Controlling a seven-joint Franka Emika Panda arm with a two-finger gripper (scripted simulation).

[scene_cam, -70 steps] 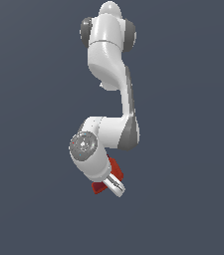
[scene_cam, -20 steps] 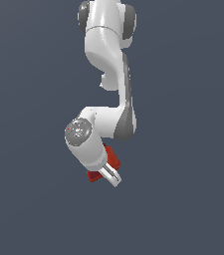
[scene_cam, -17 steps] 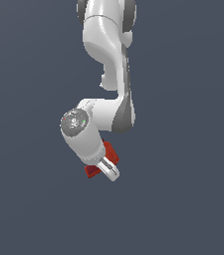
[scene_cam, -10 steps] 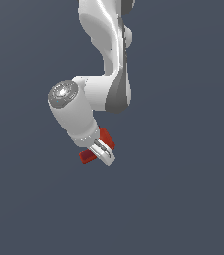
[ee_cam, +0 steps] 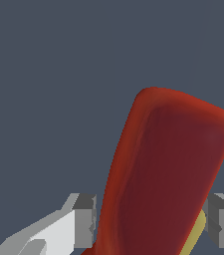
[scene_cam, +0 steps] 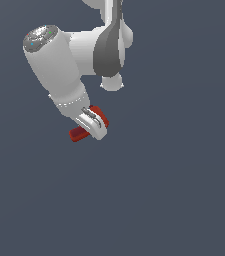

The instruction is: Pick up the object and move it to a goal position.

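Between the gripper's two fingers in the wrist view sits the drill, red body filling much of the frame's lower right, a bit of yellow trigger showing next to one finger. Fingers press against both sides of it, so gripper is clamped on the drill. Ext view: gripper hangs off the white arm, angled down toward ext view's right. Drill pokes out on both sides of the fingers, red parts only visible. Bg is plain dark grey-blue; can't tell any surface under it.
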